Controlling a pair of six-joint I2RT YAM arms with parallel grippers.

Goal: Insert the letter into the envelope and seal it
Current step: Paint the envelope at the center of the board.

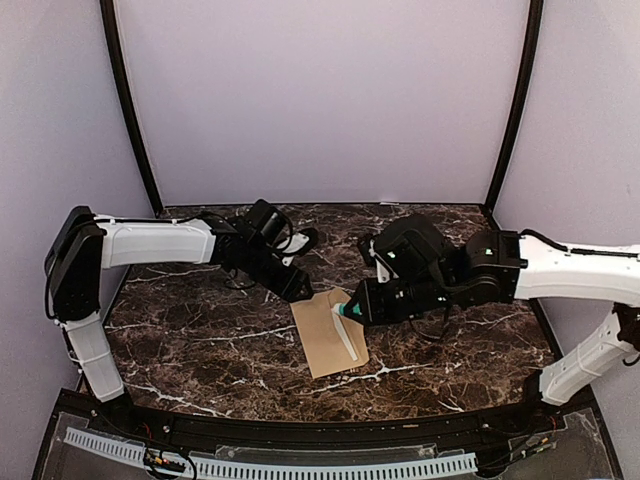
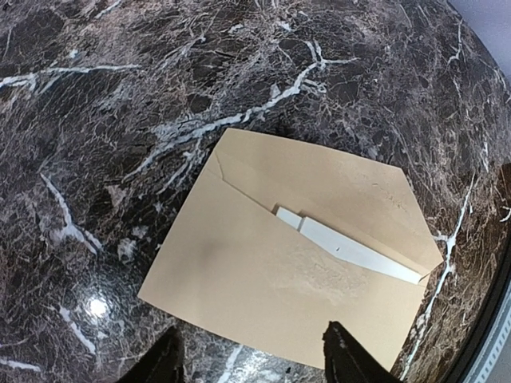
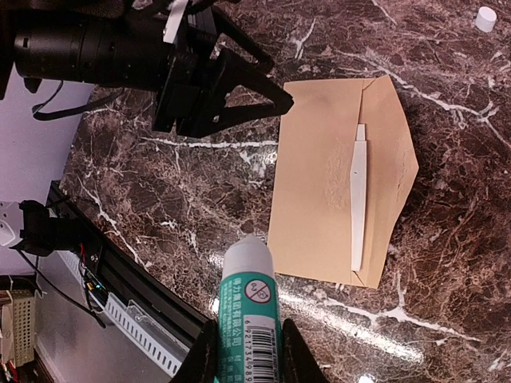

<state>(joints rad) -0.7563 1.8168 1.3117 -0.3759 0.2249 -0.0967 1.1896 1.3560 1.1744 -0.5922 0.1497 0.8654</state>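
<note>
The left gripper (image 1: 298, 290) hovers at the far left corner of the envelope (image 1: 322, 340). Its two fingers stand apart with nothing between them; I cannot tell if the tips touch the paper.

One brown envelope lies flat on the marble counter (image 1: 200, 330), between the two grippers. Seen from above, its long axis runs from the far side toward the arms, the far end leaning a little left. Its flap is open and lies flat, pointing toward the right arm.

One letter (image 2: 351, 254) sits inside the envelope. Only a thin pale strip of it shows along the mouth, parallel to the long edge.

The right gripper (image 3: 249, 335) is clamped on one green-and-white glue stick (image 3: 249, 311), whose white tip points at the envelope near the flap side.

One small white cap (image 3: 485, 17) rests on the counter, well apart from the envelope.
</note>
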